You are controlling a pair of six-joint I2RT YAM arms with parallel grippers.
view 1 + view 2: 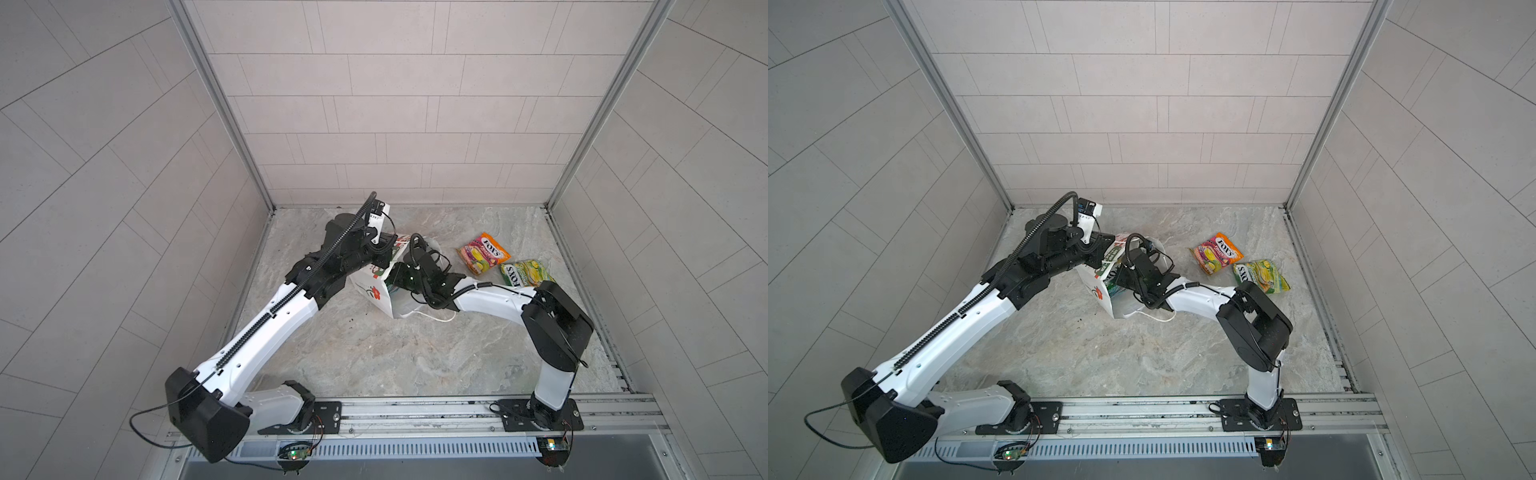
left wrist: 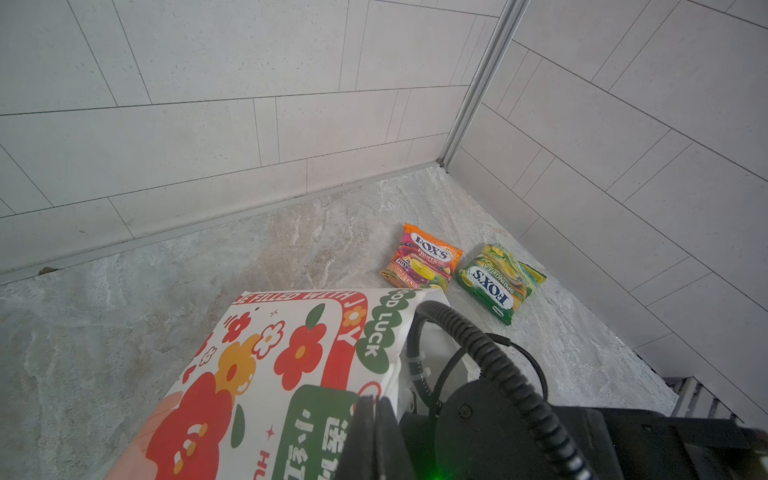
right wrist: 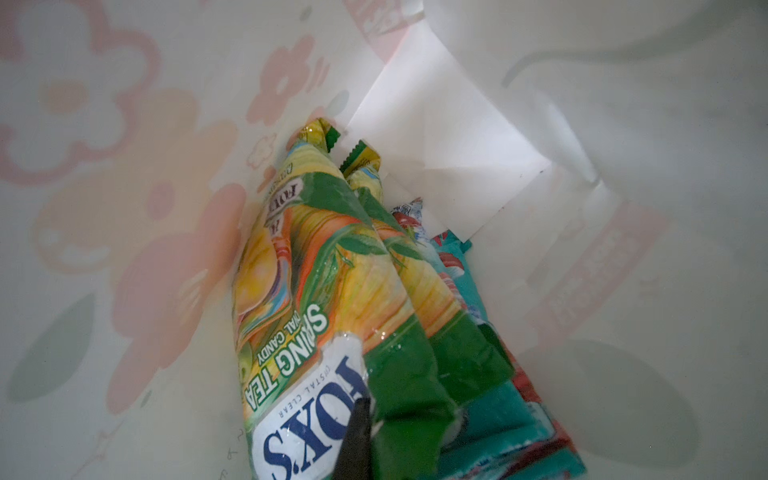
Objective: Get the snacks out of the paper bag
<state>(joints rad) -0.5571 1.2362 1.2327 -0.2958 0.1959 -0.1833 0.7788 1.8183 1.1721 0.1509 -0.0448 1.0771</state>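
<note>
Inside the bag: pouches are seen packed on edge along one wall of the paper bag. There's a front green-yellow pouch, a second green-yellow pouch touching it, and teal-red pouches behind; how many teal ones can't be told.
Out on the table: an orange-purple pouch and a loose green-yellow pouch are laid just beside each other on the table, near the bag on the right arm's side.
Bag position: it looks tipped, with its mouth turned toward the right arm and one cord handle lying on the table.
Left gripper: the jaws are closed on the bag's upper edge, so the mouth is propped open.
Right gripper: it's reached deep into the bag, with the jaws pinched together on the logo end of the front green-yellow pouch.
Step in hand: the front pouch is probably about to be drawn out, with four-ish snacks left inside.
How it's done well: the pull should be made straight back along the bag's length and taken slowly, since glossy film is easily slipped from a small pinch.
Bag hold: the edge should be kept clamped so the bag isn't dragged along.
Watch out: the second green-yellow pouch may get carried out halfway and dropped at the mouth.
Drop spot: it's best placed beside the two already out, not on top of them.
</note>
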